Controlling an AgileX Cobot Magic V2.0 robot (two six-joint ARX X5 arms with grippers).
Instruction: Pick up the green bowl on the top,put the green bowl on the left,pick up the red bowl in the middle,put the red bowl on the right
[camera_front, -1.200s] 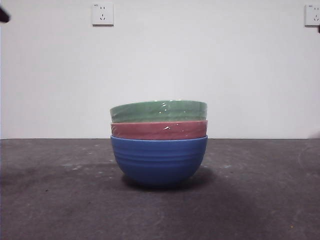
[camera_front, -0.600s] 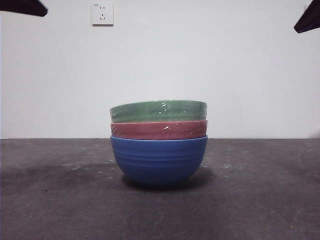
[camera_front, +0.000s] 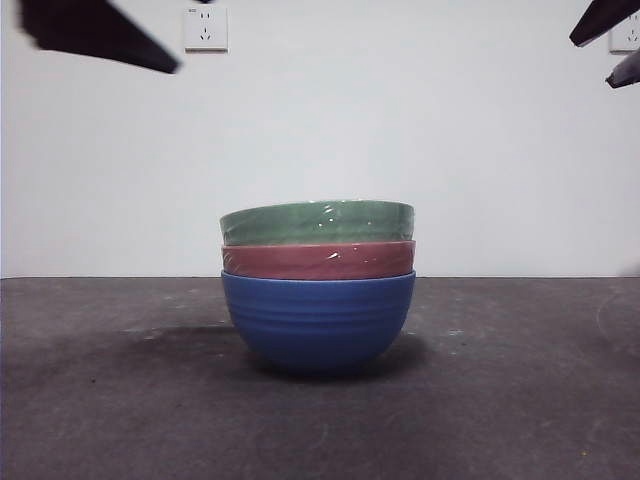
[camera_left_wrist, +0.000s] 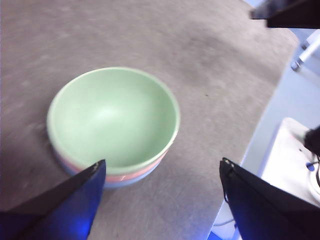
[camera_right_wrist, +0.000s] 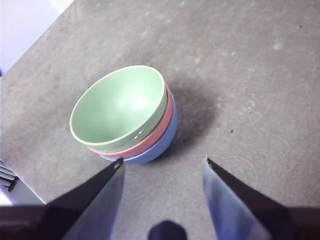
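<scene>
Three bowls are sitting nested mid-counter (camera_front: 110, 400): the green bowl (camera_front: 317, 222) on top, the red bowl (camera_front: 318, 260) in the middle, a blue bowl (camera_front: 318, 320) beneath. Both pincers are hovering high above, jaws wide and empty. The left pincer (camera_left_wrist: 160, 172) is looking the nearer, the stack lying below and ahead of it; the right pincer (camera_right_wrist: 162, 167) is hanging farther back. The sides of the lower bowls are showing.

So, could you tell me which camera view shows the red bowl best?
The front view: the red bowl shows as a full band between the green bowl and the blue bowl. The right wrist view shows a pink crescent; the left wrist view, a blurred sliver.
</scene>
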